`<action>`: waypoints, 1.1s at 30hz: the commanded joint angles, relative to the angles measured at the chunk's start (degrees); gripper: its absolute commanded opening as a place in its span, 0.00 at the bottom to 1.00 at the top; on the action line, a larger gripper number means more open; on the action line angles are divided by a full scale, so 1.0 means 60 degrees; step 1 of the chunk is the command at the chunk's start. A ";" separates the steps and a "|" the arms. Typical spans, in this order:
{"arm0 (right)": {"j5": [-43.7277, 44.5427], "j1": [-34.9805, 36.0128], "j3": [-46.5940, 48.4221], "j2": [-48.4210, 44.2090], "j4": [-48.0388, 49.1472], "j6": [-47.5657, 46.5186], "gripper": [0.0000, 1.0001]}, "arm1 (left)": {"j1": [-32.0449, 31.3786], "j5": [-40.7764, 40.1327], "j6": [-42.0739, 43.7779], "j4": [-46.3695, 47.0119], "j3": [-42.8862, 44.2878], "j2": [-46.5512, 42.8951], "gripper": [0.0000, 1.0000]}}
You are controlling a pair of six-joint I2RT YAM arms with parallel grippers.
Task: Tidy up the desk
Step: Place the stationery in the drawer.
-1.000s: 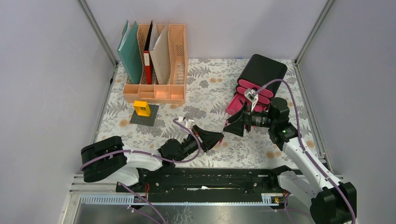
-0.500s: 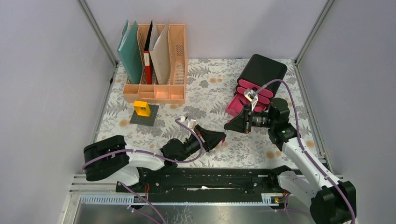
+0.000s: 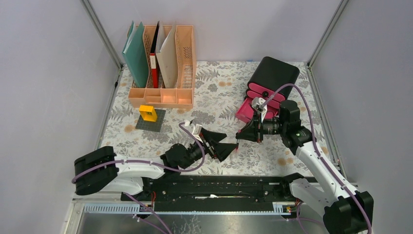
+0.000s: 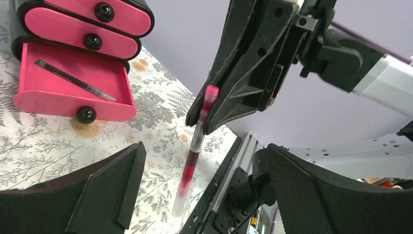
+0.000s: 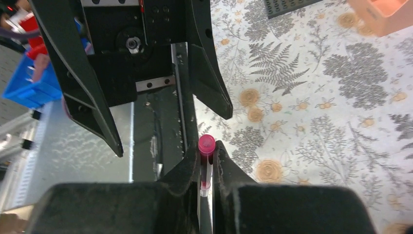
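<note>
a: where is the pink pen (image 4: 191,161) relative to the jaws?

b: its capped end is pinched in the right gripper (image 5: 206,155), whose jaws are narrow and closed on it. the clear end hangs free, down between the fingers of the left gripper (image 3: 229,142). those stand wide, one on each side of the barrel and apart from it.

a: long axis?

b: in the left wrist view it is close to upright, leaning a little, cap uppermost. the whole pen is in the air above the front middle of the desk (image 3: 219,92), which spreads flat under both arms.

a: likely destination?

b: my judgement is the drawer box (image 3: 270,80) at the back right. its bottom drawer (image 4: 48,97) is pulled out and a dark pen (image 4: 75,80) lies in it slantwise. the right arm is the nearer one, and the drawer sits just behind its wrist.

a: obstructions?

b: the left fingers flank the free end, so the pen has to clear them first. the two upper drawers are shut above the open one. the file rack (image 3: 163,95), the yellow block (image 3: 148,113) and its grey plate (image 3: 146,126) are well apart on the left.
</note>
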 commanded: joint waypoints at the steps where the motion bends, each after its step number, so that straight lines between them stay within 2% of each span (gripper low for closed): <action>1: 0.0554 -0.0054 0.0926 -0.0227 -0.2293 -0.3178 0.00 | -0.0023 0.0112 0.0633 -0.1587 0.0234 -0.0686 0.99; 7: 0.2449 -0.0051 0.1237 -0.0575 -0.3135 -0.4522 0.00 | 0.0070 0.0076 0.0871 -0.3576 0.0592 -0.1122 0.99; 16: 0.5437 -0.0054 0.1672 -0.0564 -0.3142 -0.5490 0.00 | 0.0287 -0.0039 0.0755 -0.3913 0.0050 -0.1744 0.99; 23: 0.7363 -0.0062 0.2237 0.0440 -0.2867 -0.6550 0.01 | 0.0445 -0.0277 0.0695 -0.4060 -0.0436 -0.2424 0.99; 33: 0.8595 -0.0057 0.3038 0.2275 -0.2274 -0.7061 0.03 | 0.0504 -0.0591 0.0695 -0.4388 -0.0825 -0.3201 0.99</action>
